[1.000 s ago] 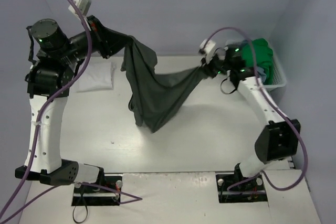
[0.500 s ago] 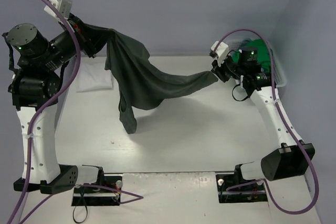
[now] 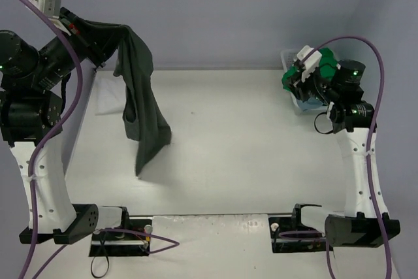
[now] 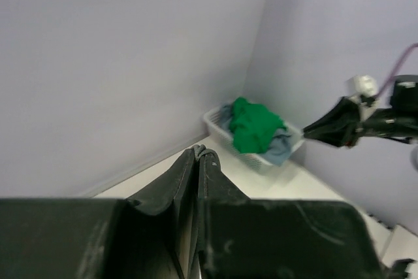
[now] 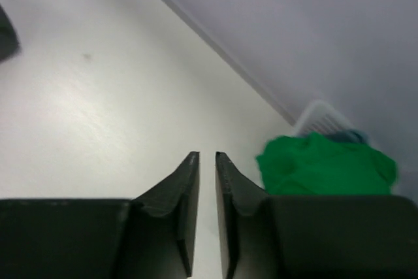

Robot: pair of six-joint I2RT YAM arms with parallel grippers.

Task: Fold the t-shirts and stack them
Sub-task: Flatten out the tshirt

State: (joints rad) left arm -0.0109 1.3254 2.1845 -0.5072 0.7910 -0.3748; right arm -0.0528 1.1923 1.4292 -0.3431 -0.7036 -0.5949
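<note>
Below left fingers [image 4: 163,200], shirt [image 3: 140,109] apparently vertical

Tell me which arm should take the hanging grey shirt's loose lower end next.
Right. The left gripper is shut on the grey shirt, which hangs from it. The right gripper holds nothing, its jaws slightly apart, though it sits far off beside the basket.
</note>
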